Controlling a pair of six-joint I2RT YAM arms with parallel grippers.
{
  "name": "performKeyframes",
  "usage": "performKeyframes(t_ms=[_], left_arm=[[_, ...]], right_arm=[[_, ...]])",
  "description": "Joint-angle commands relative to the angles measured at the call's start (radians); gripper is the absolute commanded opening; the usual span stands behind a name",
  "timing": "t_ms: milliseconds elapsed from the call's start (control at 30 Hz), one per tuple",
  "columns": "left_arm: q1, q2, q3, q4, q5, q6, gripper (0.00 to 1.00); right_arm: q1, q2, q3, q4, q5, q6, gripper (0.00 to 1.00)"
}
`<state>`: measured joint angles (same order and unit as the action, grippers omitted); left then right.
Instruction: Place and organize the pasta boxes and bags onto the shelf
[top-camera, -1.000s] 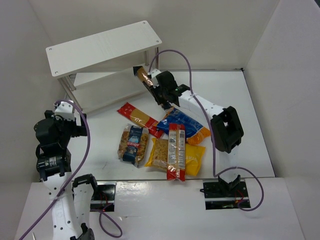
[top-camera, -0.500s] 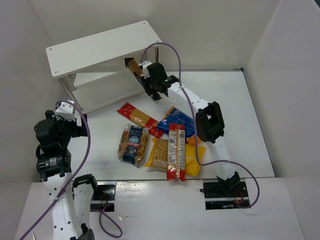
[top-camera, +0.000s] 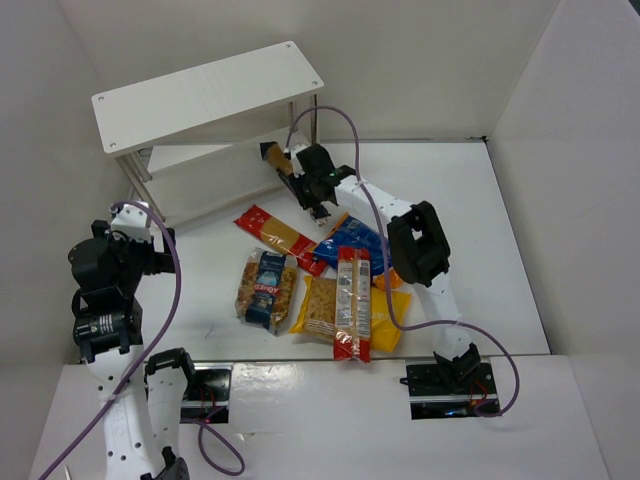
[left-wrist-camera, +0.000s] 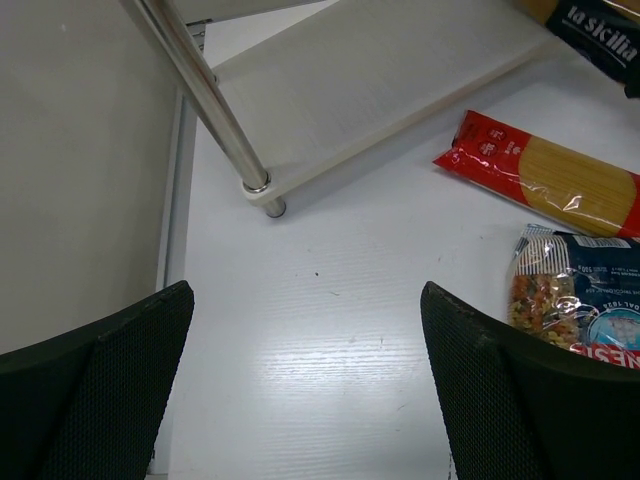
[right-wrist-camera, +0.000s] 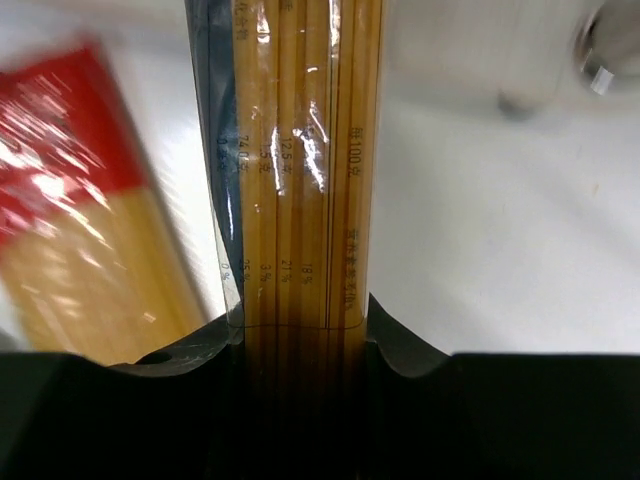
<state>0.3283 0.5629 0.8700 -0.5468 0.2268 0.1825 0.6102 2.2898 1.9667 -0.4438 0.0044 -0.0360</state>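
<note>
My right gripper (top-camera: 303, 180) is shut on a tan-and-dark-blue spaghetti pack (top-camera: 274, 157) and holds it at the right front corner of the white shelf (top-camera: 200, 95), by the lower board (top-camera: 205, 180). In the right wrist view the pack (right-wrist-camera: 300, 150) runs up from between my jaws (right-wrist-camera: 300, 335). A red spaghetti pack (top-camera: 278, 235), a clear blue-labelled bag (top-camera: 266, 288), a yellow bag (top-camera: 325, 310), a blue-orange bag (top-camera: 365, 248) and a second red spaghetti pack (top-camera: 352, 303) lie on the table. My left gripper (top-camera: 150, 250) is open and empty over bare table (left-wrist-camera: 310, 400).
In the left wrist view a silver shelf leg (left-wrist-camera: 200, 90) and the lower board (left-wrist-camera: 370, 80) are ahead, with the red pack (left-wrist-camera: 545, 180) and the clear bag (left-wrist-camera: 585, 300) to the right. White walls enclose the table on three sides.
My right arm carried the spaghetti pack left toward the shelf corner, then lowered it a little. The left arm has not moved.
</note>
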Motion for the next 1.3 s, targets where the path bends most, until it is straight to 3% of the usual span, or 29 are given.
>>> performKeyframes(t_ms=[0, 267, 800, 1267], left_arm=[[-0.003, -0.012, 0.000, 0.036, 0.028, 0.015, 1.00], [-0.003, -0.021, 0.000, 0.036, 0.028, 0.015, 1.00], [-0.003, -0.012, -0.009, 0.036, 0.028, 0.025, 1.00], [-0.003, -0.012, -0.009, 0.036, 0.037, 0.025, 1.00]], right_arm=[[0.011, -0.170, -0.060, 0.239, 0.075, -0.045, 0.00], [0.020, -0.228, -0.187, 0.324, 0.129, -0.091, 0.00], [0.049, -0.199, -0.094, 0.326, 0.203, -0.111, 0.00], [0.111, -0.058, 0.052, 0.313, 0.407, -0.205, 0.00]])
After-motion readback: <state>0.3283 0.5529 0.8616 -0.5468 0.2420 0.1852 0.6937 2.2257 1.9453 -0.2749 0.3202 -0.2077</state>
